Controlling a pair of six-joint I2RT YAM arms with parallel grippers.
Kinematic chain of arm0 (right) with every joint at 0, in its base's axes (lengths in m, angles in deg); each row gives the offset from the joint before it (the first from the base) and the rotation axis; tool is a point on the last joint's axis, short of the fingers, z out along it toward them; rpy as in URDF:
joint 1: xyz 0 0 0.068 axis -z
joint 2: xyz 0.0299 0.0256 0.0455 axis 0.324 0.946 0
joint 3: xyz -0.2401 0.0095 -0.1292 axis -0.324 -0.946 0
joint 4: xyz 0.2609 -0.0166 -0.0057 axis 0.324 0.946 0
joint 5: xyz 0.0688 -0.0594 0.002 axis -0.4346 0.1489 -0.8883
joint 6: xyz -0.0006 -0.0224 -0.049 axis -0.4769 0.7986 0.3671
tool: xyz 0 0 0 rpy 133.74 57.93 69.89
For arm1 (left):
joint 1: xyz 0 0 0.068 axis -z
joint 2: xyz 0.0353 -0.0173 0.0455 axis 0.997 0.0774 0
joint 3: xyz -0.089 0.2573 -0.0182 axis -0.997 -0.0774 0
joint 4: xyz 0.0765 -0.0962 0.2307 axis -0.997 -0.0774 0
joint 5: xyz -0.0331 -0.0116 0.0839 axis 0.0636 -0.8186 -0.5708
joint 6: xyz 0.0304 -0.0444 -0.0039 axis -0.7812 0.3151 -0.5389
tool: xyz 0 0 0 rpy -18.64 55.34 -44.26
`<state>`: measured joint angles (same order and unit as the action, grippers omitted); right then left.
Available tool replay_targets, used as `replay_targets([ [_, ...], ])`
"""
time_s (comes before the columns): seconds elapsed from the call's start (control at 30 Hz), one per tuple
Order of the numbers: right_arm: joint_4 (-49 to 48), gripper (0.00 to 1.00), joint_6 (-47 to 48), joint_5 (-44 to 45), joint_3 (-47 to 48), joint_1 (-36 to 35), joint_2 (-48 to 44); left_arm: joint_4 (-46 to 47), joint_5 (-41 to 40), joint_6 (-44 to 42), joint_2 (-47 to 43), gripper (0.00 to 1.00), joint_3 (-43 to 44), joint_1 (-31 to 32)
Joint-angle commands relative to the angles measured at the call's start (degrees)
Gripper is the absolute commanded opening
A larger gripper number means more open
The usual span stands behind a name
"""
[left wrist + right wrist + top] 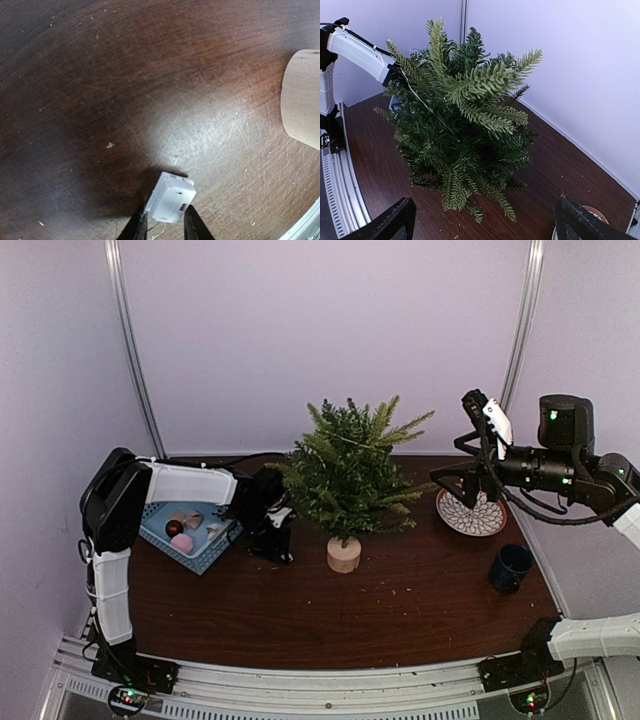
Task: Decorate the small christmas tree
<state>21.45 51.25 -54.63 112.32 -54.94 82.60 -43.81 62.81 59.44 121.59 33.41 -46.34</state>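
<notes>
The right gripper (485, 225) has its 2 jaws spread wide, the small christmas tree (465, 125) just ahead of them; the left gripper (165, 227) pinches a small white box (171, 197), the tree's wooden base (302, 95) ahead, rightward.

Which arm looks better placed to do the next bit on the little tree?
Probably the left. The left gripper is shut on a small white box low over the table, close beside the tree's wooden base. The right gripper is open and empty, raised facing the branches.
</notes>
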Motion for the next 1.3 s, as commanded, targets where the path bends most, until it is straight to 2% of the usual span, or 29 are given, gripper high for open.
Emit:
replay_targets([
  [0.0, 0.3, 1.0, -0.7, 1.1, -0.3, -0.1, -0.1, 2.4, -1.7, 0.7, 2.8, 0.25, -1.4, 0.4],
  [0.33, 0.8, 1.0, -0.5, 1.2, -0.5, -0.1, -0.1, 2.1, -2.4, 1.5, 2.6, 0.13, -1.4, 0.2],
  [0.4, 0.8, 0.99, -0.5, 1.2, -0.6, -0.1, -0.1, 0.8, -3.1, 1.3, 2.5, 0.16, -0.9, 0.1],
  [0.5, 0.8, 0.99, -0.4, 1.2, -0.9, -0.1, -0.3, 0.4, -4.2, 0.8, 1.9, 0.33, -0.6, 0.1],
  [0.6, 0.6, 0.99, -0.5, 1.1, -1.1, -0.1, -0.4, 0.4, -4.0, 0.8, 1.9, 0.35, 0.0, 0.1],
  [0.97, 0.2, 1.0, -1.3, 1.0, -1.4, -0.1, -0.1, 0.9, -6.5, 2.3, 3.2, 0.35, 1.5, 0.2],
  [1.27, -0.4, 1.0, -1.7, 0.9, -1.3, -0.1, 0.3, 1.0, -7.6, 2.7, 4.2, 0.3, 1.6, 0.4],
])
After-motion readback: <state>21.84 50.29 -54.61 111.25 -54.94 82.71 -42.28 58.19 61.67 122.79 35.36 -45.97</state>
